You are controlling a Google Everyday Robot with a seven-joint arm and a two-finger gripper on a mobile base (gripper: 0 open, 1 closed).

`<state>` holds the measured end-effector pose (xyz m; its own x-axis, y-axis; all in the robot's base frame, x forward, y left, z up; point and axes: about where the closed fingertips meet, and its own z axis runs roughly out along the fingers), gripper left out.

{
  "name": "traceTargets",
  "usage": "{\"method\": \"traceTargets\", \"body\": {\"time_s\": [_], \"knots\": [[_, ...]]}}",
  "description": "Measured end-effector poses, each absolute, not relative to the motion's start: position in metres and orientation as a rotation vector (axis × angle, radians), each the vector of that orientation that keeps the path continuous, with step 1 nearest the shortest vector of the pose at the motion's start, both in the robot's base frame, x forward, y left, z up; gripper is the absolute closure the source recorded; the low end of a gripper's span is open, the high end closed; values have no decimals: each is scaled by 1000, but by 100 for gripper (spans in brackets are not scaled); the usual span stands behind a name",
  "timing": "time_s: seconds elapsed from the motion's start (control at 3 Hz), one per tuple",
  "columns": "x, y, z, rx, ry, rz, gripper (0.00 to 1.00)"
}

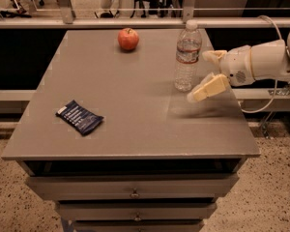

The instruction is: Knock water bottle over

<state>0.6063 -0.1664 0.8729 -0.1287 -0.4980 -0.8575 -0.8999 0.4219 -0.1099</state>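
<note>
The water bottle (187,57) is shown upright on the far right part of the table (135,144), white cap uppermost and label band around its upper half; it is placed just beyond the tips of the fingers (210,87), on the side away from the wrist; the gripper (199,76) is held level at the height of the bottle's body, reaching in from the right, its two fingers spread apart with nothing between them; one finger is seen near the label band, the other lower down beside the base; this sideways approach at mid-height is judged to suit a push that tips the bottle, not a grasp; the task is not yet done, since the bottle stands; whether the lower fingertip touches the bottle cannot be determined; the water level inside the clear ribbed wall is hard to make out; an apple (128,38) is seen well apart from the fingers, past the bottle toward the far edge, and a blue packet (79,117) lies farther off, across the table at its near left; both are judged out of the path of a fall; the arm (261,62) is cut off at the right edge, and its cable (261,105) drops behind the table; the drawers (134,193) are cut off below.
</note>
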Motion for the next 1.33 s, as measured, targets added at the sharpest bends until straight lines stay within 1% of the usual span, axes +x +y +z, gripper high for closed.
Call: {"method": "traceTargets", "body": {"time_s": [0.33,1.0,1.33], "knots": [[597,-126,887,-1230,1670,683,0],[573,-64,911,-1349,1484,818,0],[569,-70,910,-1352,1486,808,0]]}}
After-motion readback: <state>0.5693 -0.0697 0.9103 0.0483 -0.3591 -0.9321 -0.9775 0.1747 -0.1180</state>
